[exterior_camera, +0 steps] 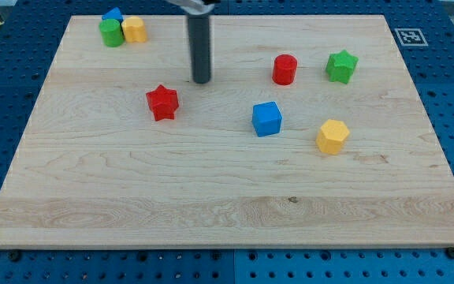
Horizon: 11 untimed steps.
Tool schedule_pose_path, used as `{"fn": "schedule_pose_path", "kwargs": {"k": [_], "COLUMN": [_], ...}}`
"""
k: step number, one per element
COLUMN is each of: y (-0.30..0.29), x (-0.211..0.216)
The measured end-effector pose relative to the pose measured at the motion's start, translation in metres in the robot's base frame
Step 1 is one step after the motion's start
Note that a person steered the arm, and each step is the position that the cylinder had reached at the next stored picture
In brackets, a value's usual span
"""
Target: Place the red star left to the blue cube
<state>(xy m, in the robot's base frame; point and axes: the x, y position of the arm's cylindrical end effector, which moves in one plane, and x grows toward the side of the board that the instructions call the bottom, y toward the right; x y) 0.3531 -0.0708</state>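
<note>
Red star left of the blue cube, tip clear of both.
Far left: green block (111, 33), small blue block (113, 14), yellow block (135, 30) huddled together. Red star (162, 102) sits near-left of my tip (202, 80), not touching; the tip is a bare rod touching no block. Blue cube (266, 118) lies well right.

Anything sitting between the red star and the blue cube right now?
No. In the camera view only bare wood lies between the red star and the blue cube. My tip stands above that stretch, nearer the star.
</note>
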Motion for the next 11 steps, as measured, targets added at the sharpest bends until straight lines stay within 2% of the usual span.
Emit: {"fn": "schedule_pose_path", "kwargs": {"k": [1, 2, 3, 4, 6, 7, 8, 9, 10, 11], "y": [-0.1, -0.136, -0.13, -0.099, -0.003, -0.008, -0.032, -0.006, 0.031, 0.042], "x": [0.0, 0.02, 0.027, 0.033, 0.074, 0.095, 0.147, 0.167, 0.138, 0.112]}}
